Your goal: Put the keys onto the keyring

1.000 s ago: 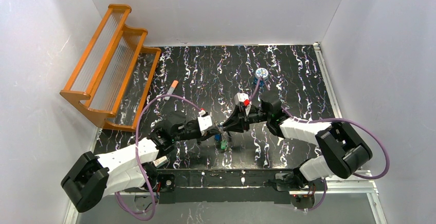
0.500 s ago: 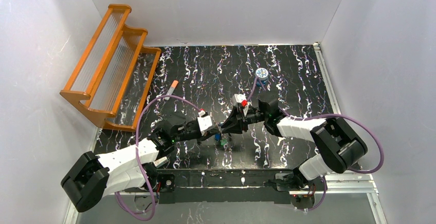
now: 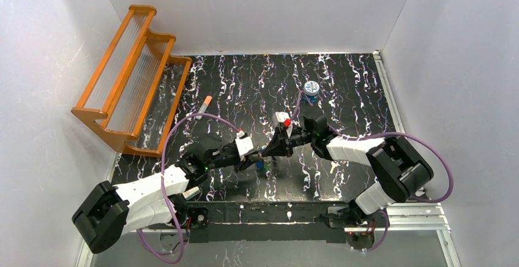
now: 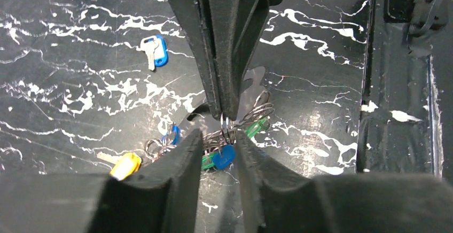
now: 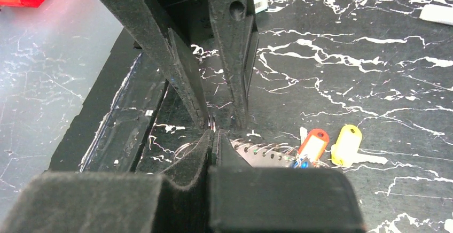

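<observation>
My two grippers meet tip to tip near the front middle of the table. My right gripper (image 3: 267, 152) (image 5: 213, 136) is shut on a thin metal wire ring (image 4: 227, 122) of the keyring bundle. A pale grey perforated band (image 5: 264, 155) strung with wire loops hangs beside it. My left gripper (image 3: 259, 155) (image 4: 219, 139) is open, one fingertip on each side of that ring. Blue (image 4: 223, 157) and green (image 4: 257, 126) keys dangle under the ring. A yellow key (image 4: 126, 165) (image 5: 347, 143) and a red key (image 5: 314, 143) lie close by.
A loose blue key (image 4: 155, 51) lies further out on the black marbled table. A round blue tin (image 3: 311, 87) sits at the back, an orange-tipped white tube (image 3: 205, 103) to the left. An orange wooden rack (image 3: 131, 74) stands at the back left. The table's black front rail (image 4: 398, 83) runs close to the grippers.
My right gripper has moved left and shut on the wire ring. My left gripper, shut before, has opened round it. The bunch of keys has shifted slightly.
</observation>
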